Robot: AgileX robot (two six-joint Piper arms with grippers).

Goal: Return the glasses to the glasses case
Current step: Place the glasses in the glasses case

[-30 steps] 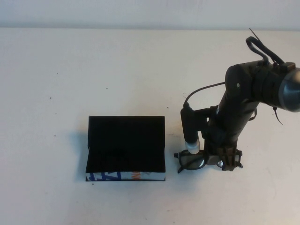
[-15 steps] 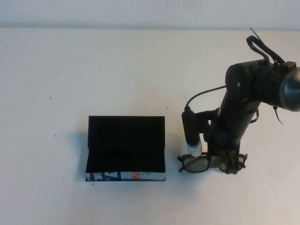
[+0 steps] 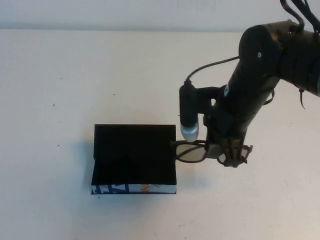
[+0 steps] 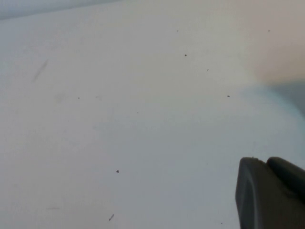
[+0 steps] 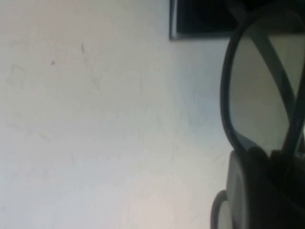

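The glasses case (image 3: pixel 134 159) lies open at the table's front left, its lid standing at the back and its printed blue, white and orange edge (image 3: pixel 134 188) facing front. My right gripper (image 3: pixel 230 156) is shut on the black glasses (image 3: pixel 192 152) and holds them above the table just right of the case, with the frame's left end over the case's right edge. In the right wrist view a lens (image 5: pixel 259 95) sits beside my finger (image 5: pixel 248 191), and a corner of the case (image 5: pixel 200 19) shows beyond it. Part of my left gripper (image 4: pixel 269 191) shows over bare table.
The pale table (image 3: pixel 75 90) spreads around the case. A black cable (image 3: pixel 210 67) and a cylindrical camera with a white tip (image 3: pixel 189 117) hang off the right arm, just above the case's right rear corner.
My right arm has lifted the glasses off the table and carried them left and back, from just right of the case to its right edge.
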